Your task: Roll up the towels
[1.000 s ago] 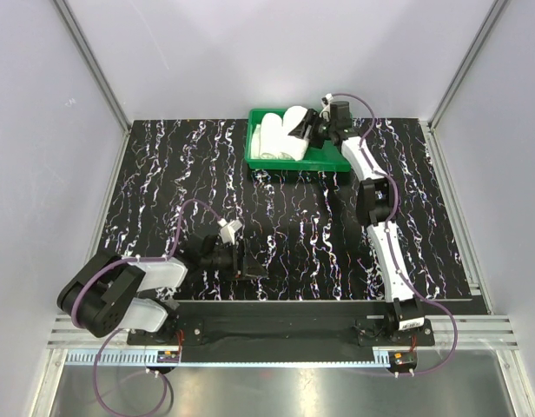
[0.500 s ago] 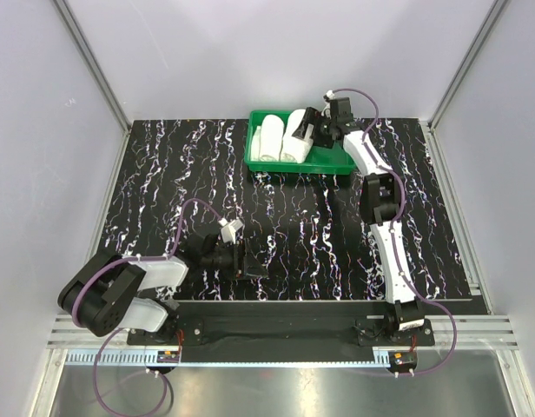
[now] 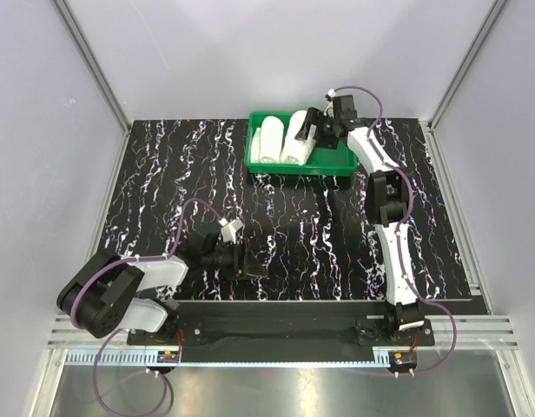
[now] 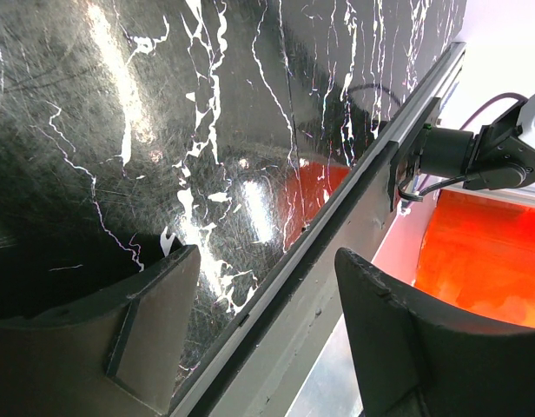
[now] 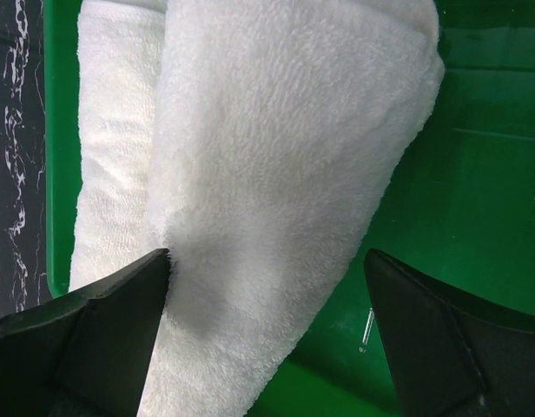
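Towels [image 3: 295,143] lie rolled side by side in the green tray [image 3: 333,158]. The right claw [image 5: 266,287], spread wide, straddles one (axis running ahead). The left claw [image 4: 267,256] gapes empty, well apart.

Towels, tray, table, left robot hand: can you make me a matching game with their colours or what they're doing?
Column one:
1. towels
2. tray
3. table
4. left gripper

Column two:
A. green
B. open, holding nothing
C. white
D. black with white streaks

Pairs: 1-C, 2-A, 3-D, 4-B
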Tool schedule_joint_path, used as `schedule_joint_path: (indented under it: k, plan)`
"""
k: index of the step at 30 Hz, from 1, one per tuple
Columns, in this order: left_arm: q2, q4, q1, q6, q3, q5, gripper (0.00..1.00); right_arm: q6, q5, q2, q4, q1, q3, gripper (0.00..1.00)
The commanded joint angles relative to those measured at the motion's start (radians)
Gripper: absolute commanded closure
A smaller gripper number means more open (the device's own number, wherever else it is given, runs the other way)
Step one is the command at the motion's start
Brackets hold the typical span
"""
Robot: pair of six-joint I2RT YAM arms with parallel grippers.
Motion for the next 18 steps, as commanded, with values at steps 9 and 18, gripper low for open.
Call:
schedule_joint_path:
  k: [9,18]
  plan:
    - [-0.005,-0.033,-0.011,0.028,0.016,-0.058,0.3,-0.012,-0.03,-0.163,0.028,0.002,-0.093,0.01]
    - [-0.007,-0.036,-0.015,0.024,0.024,-0.059,0.3,-0.012,-0.035,-0.223,0.027,0.003,-0.131,0.01]
